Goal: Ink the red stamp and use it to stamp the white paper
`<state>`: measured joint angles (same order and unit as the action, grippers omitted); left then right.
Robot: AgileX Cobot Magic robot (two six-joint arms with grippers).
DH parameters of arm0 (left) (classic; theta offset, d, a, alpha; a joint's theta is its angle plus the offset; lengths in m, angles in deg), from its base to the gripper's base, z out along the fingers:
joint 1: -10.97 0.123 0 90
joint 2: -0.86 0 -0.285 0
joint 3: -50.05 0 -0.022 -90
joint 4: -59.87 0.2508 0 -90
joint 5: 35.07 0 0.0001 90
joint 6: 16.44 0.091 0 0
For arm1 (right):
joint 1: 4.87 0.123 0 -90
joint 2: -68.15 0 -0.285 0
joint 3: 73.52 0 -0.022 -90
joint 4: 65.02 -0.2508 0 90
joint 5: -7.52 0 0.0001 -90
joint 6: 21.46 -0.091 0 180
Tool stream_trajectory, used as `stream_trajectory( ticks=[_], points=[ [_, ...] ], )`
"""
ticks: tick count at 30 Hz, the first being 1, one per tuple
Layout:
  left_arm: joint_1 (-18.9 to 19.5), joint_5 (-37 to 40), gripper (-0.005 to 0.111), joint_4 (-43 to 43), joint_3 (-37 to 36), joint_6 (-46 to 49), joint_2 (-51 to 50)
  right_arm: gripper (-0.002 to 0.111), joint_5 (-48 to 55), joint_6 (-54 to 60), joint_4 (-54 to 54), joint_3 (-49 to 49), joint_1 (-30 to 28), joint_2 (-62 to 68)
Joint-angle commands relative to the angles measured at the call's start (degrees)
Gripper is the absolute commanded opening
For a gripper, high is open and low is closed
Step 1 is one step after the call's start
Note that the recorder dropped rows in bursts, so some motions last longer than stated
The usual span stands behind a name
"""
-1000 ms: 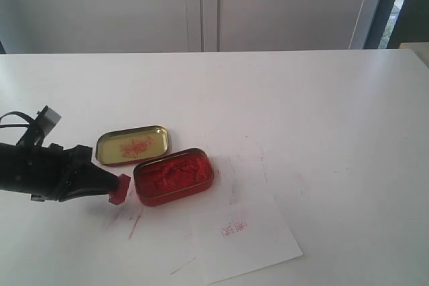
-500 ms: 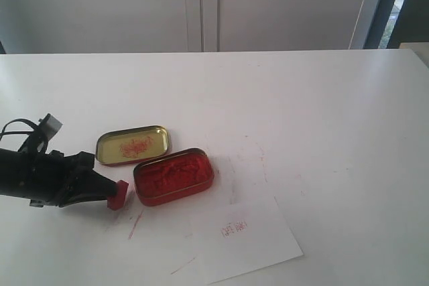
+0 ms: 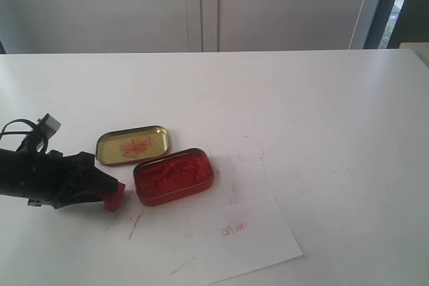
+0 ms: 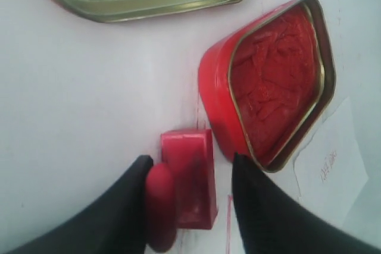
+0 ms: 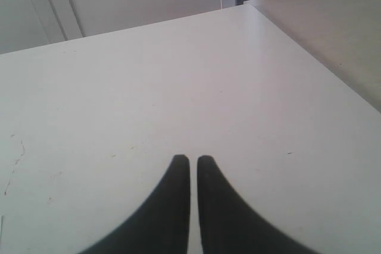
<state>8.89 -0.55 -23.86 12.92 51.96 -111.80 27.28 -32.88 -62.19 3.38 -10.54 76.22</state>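
Letting go, the left gripper spreads its jaws around the red stamp, pinched a moment ago, which now lies on the table beside the ink tin. Rightward, the white paper bears a red mark, so the task looks done. Only the left wrist view shows the gap beside the stamp. Only the right wrist view shows the right gripper, jaws almost pressed together.

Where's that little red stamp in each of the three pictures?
Exterior view: red stamp low on the left, at the left pincer.
Left wrist view: the stamp lies between the open pincer's black fingers.
Right wrist view: not in it.
Shared landmark: the red ink tin beside the stamp.
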Motion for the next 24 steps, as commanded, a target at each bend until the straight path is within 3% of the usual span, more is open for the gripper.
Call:
stream_trajectory(
  ticks=[1,11,19,21,24],
  points=[
    [0.29,0.03,0.061,-0.98,-0.35,1.1,0.44,0.005,-0.16,-0.03,0.21,0.32,0.09,-0.29],
    [0.29,-8.19,0.064,4.83,-0.35,-1.36,6.5,0.005,-0.16,-0.03,0.21,0.32,0.09,-0.29],
    [0.29,-10.52,0.063,9.52,-0.35,-3.67,10.99,0.005,-0.16,-0.03,0.21,0.32,0.09,-0.29],
    [0.29,-10.04,0.057,9.79,-0.35,-3.67,11.78,0.005,-0.16,-0.03,0.21,0.32,0.09,-0.29],
    [0.29,-9.37,0.037,10.64,-0.35,-3.67,11.88,0.005,-0.16,-0.03,0.21,0.32,0.09,-0.29]
  ],
)
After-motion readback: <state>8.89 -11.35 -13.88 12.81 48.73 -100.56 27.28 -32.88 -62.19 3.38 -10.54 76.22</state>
